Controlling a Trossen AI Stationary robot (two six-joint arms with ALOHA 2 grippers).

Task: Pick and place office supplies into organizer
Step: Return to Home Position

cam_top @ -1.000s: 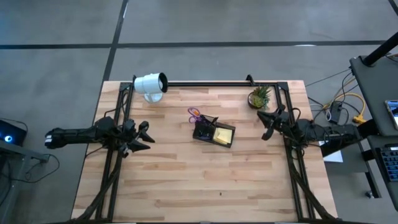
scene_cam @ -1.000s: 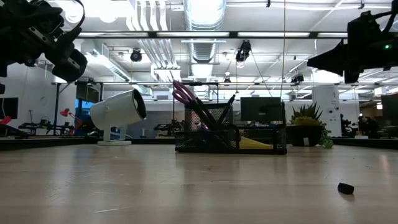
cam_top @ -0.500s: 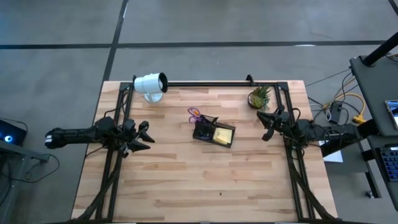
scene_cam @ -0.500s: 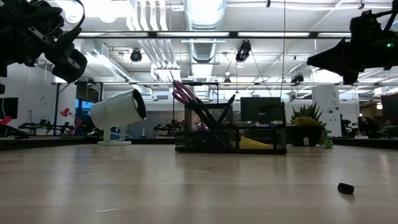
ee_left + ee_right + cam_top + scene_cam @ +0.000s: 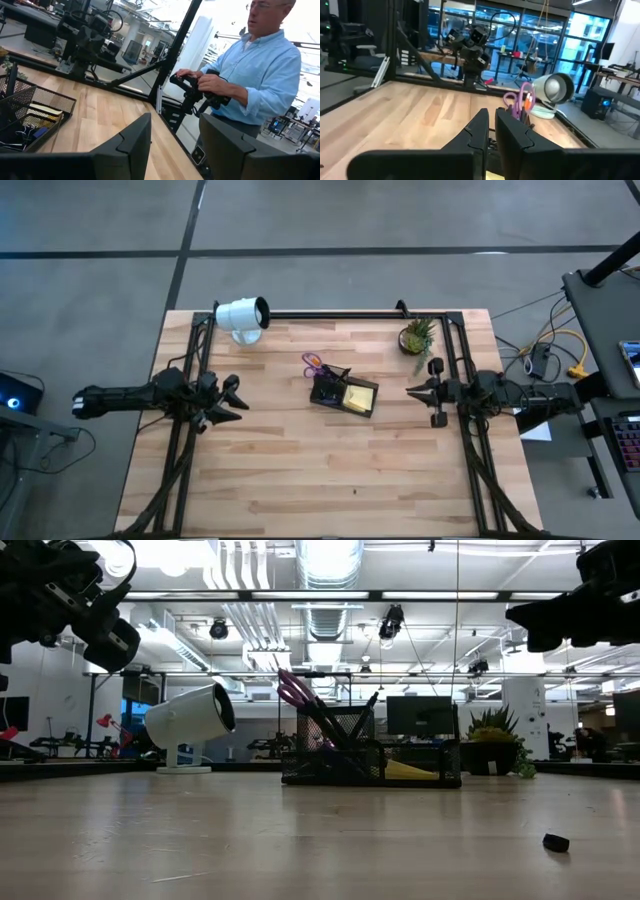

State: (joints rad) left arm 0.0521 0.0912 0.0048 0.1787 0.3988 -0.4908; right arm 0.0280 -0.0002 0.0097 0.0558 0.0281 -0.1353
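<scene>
My left fingers (image 5: pixel 127 150) are spread apart, held up off the tabletop (image 5: pixel 300 470) by its left edge. My right fingers (image 5: pixel 477 130) are pressed together, held up by the right edge. The organizer (image 5: pixel 338 392) sits in the middle, a bit nearer the back edge. Purple scissors (image 5: pixel 313 363) and pens (image 5: pixel 367 702) stand in it. A yellow pad (image 5: pixel 363 394) lies in the side toward the right edge.

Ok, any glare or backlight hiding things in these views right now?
Low view: the ceiling lights glare overhead, and the organizer stands backlit and dark. Left wrist view: washed-out brightness behind the person. High view: even light on the table, no glare.
</scene>
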